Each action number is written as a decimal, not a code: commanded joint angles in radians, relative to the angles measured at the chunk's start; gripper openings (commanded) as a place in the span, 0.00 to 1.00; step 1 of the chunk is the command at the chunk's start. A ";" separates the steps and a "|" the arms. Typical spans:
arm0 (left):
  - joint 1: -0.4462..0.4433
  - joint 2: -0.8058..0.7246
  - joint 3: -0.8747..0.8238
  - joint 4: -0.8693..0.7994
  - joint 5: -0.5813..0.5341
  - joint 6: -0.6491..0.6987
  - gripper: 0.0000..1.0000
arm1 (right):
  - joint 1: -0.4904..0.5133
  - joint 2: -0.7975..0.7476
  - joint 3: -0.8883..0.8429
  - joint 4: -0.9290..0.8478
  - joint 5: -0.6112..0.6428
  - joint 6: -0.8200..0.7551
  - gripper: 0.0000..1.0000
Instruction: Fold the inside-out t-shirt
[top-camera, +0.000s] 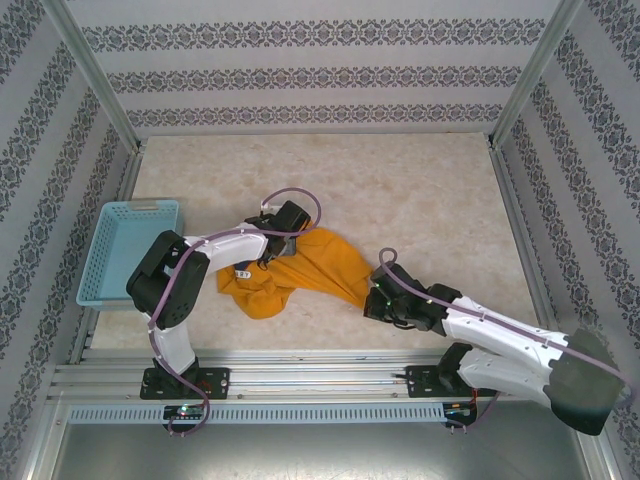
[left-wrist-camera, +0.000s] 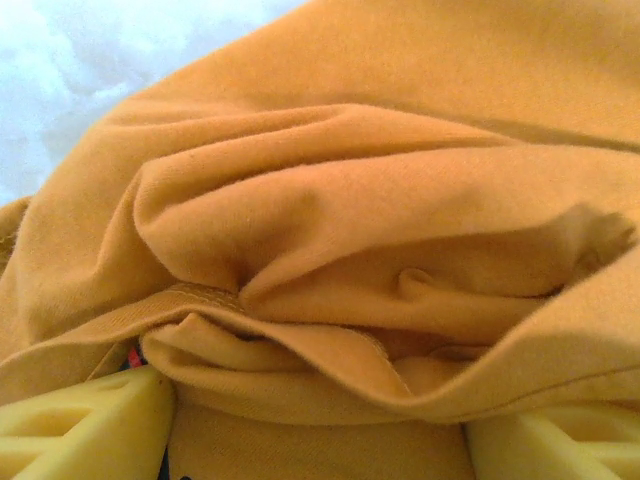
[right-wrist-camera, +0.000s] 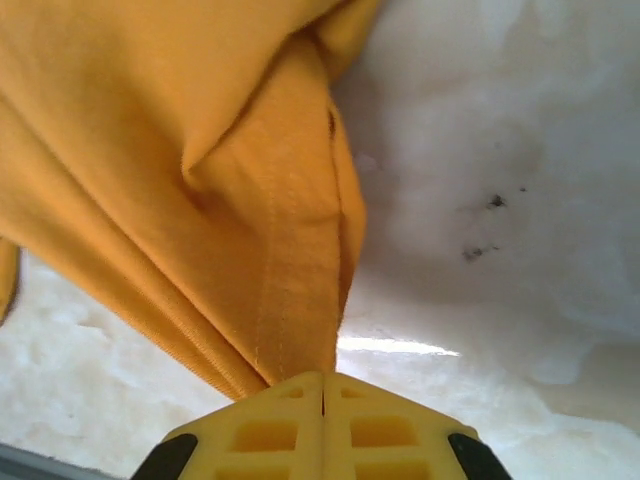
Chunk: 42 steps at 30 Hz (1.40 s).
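Top view: shirt (top-camera: 300, 268) in a crumpled heap on the table (top-camera: 420, 190), near the front edge, between the two arms, orange cloth on top with a dark and white patch showing at the left. Left gripper (top-camera: 280, 240) down at the upper left edge of the heap, fingertips hidden under the wrist. Right gripper (top-camera: 372, 298) at the right corner of the heap, touching the cloth. Blue basket (top-camera: 96, 262) at the left edge of the table, beside the left arm and apart from the shirt, its mesh floor in plain sight.

Left wrist view: shirt (left-wrist-camera: 350, 200) very close to the camera, in thick soft rolls, with a stitched hem across the lower middle. Yellow fingers (left-wrist-camera: 90, 425) in the two bottom corners, standing wide apart, cloth bunched between and above them, not pinched. Small patch of pale table (left-wrist-camera: 60, 60) at the upper left.

Right wrist view: yellow fingers (right-wrist-camera: 260, 435) pressed tight together, a stitched edge of the shirt (right-wrist-camera: 200, 180) clamped in the seam between them. Cloth stretched from the grip up toward the upper left. Pale marbled table (right-wrist-camera: 500, 200) on the right, with a few dark specks
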<state>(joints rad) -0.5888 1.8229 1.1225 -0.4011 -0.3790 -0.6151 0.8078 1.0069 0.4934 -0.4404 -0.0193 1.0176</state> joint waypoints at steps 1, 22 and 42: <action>0.015 -0.010 -0.013 0.015 -0.052 -0.006 0.76 | -0.003 -0.038 0.064 -0.032 0.032 -0.030 0.28; -0.194 -0.247 -0.029 -0.029 -0.017 0.146 0.79 | -0.257 0.381 0.191 0.246 -0.085 -0.302 0.40; -0.431 -0.184 -0.114 0.241 0.317 0.186 0.70 | -0.334 0.446 0.229 0.306 -0.132 -0.345 0.00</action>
<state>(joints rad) -1.0145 1.6245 0.9981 -0.2050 -0.0971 -0.4404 0.4690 1.4944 0.7483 -0.1574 -0.1333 0.6704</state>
